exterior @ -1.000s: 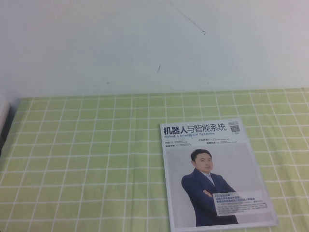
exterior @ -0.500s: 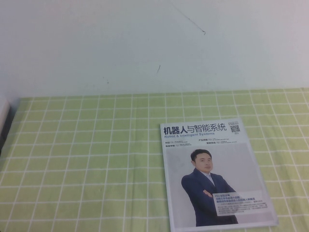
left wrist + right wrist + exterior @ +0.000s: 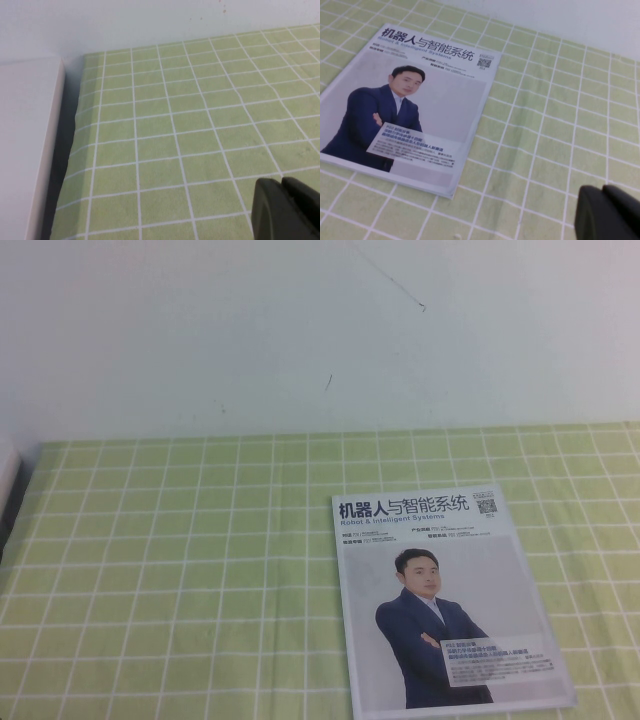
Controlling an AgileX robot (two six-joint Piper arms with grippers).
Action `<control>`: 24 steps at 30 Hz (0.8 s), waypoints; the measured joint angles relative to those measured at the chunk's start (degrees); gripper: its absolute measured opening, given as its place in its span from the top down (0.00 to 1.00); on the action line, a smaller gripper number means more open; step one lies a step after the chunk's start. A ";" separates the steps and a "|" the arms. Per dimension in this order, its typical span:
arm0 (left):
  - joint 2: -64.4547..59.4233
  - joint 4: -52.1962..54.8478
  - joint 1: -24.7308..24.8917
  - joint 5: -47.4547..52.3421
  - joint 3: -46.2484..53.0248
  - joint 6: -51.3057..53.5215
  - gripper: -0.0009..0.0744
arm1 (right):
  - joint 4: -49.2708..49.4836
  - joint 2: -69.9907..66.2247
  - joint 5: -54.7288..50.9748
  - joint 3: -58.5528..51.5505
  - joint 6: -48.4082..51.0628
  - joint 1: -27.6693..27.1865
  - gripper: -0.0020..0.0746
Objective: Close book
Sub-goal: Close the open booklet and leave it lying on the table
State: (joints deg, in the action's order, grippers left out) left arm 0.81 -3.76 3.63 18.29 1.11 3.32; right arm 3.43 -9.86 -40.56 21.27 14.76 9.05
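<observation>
Book (image 3: 445,605) lies closed on the bench (image 3: 180,570). Right gripper (image 3: 603,196) hovers near it, fingers pinched together, clear of the cover. Left gripper (image 3: 282,189), fingers together too, well apart.

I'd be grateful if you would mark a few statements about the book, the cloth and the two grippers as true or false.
1. The book lies closed with its cover facing up. True.
2. The book rests on a plain blue cloth. False: the cloth is green with white checks.
3. The left gripper grips the book. False: it is shut on nothing above bare cloth near the table's left edge, and the book is not in its view.
4. The right gripper hangs beside the book without touching it. True.
5. The book sits on the robot's left half of the table. False: it lies on the right half, near the front edge.
</observation>
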 joint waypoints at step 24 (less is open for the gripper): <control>0.00 -0.09 0.00 0.13 0.00 0.59 0.99 | -2.51 10.54 20.24 -22.36 2.43 -12.49 0.98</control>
State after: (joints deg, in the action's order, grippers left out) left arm 0.81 -3.85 3.63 18.42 1.11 3.91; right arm 0.92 0.68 -20.32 -1.09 17.20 -3.44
